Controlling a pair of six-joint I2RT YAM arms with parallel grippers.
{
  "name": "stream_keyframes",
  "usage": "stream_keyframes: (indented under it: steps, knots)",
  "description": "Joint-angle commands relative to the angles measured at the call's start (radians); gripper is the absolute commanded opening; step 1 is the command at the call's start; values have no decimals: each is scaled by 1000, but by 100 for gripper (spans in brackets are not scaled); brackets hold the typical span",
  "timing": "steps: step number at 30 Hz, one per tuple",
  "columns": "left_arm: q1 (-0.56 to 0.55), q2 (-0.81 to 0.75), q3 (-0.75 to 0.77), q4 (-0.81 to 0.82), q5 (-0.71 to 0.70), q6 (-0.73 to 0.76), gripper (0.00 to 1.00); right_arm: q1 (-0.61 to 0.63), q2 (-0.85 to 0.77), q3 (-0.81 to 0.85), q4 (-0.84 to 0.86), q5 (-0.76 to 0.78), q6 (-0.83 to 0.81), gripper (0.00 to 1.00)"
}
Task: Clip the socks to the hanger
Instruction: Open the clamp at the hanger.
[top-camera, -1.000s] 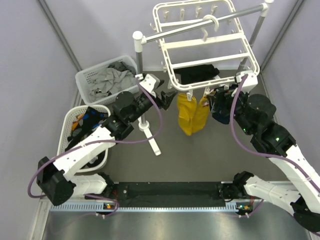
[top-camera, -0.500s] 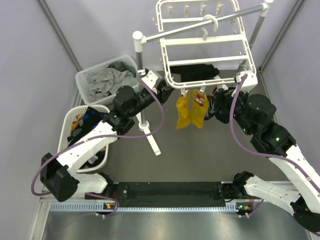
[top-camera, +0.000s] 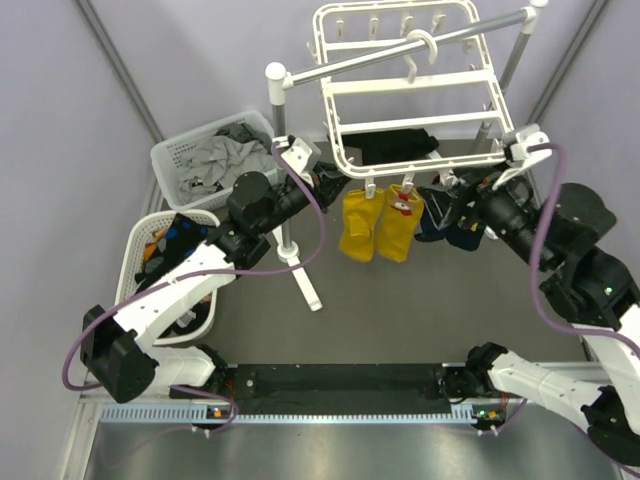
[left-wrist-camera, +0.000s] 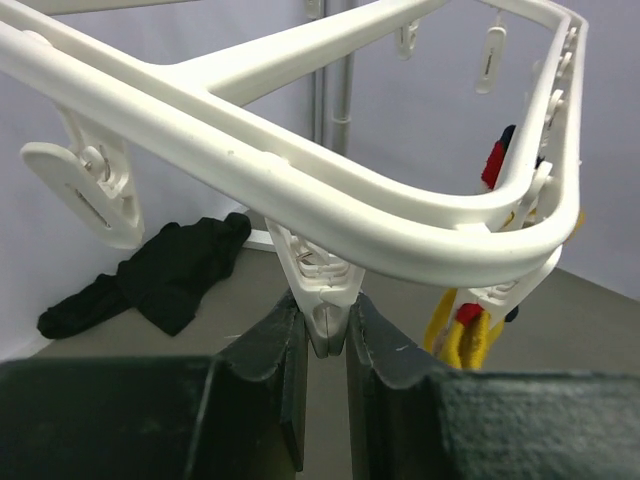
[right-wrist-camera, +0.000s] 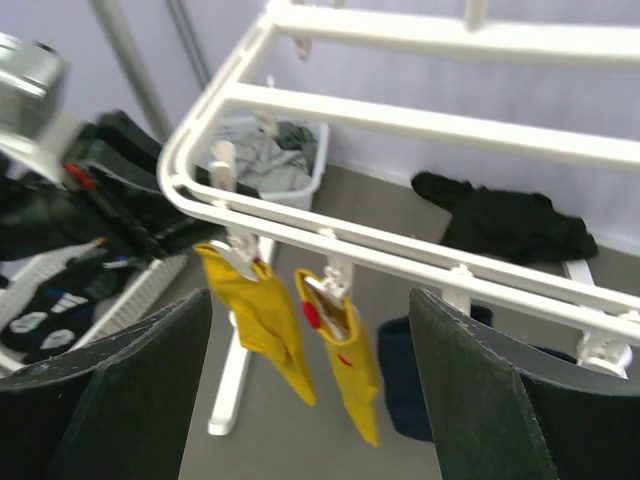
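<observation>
Left fingers: nearly closed, pinching a white clip that dangles below the corner rail of the hanger. The clip sits squarely between the two pads and fills the narrow gap.

Right fingers: spread wide, nothing between them. They are below and on the near side of the hanger's front rail, not touching it.

Hanger: white frame, hung by its top hook on the grey pole of the rack. In the top view it tilts, with the near edge lowest.

Socks on the hanger: two yellow socks hang side by side from clips on the near rail, between my two arms. The right-hand one has red marks near its top. Just to their right a navy sock hangs under the same rail, close to my right fingers. I cannot tell whether a clip has hold of it.

Other socks: dark socks with blue and white marks lie in the lower white basket, left of my left arm.

Also noted: the upper white basket holds grey cloths. A black garment lies on the table beneath the hanger, and it also shows in both wrist views.
</observation>
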Motion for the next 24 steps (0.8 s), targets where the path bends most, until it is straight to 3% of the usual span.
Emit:
stream_keyframes:
  steps: [1,5,12,17,24]
  knots:
    - [-45,-30,9,74,-27,-81,0,-4,13,110,-46,-164,48,79]
    - [-138,-9,5,65,-146,-49,0,-2,63,161,-78,-312,106,78]
    - [-282,50,39,65,-330,-19,0,-5,115,178,-122,-414,164,78]
    - [-345,105,88,70,-426,34,0,-2,116,132,-106,-382,207,75]
    - [-390,139,100,119,-530,43,0,-4,68,7,-49,-201,267,67]
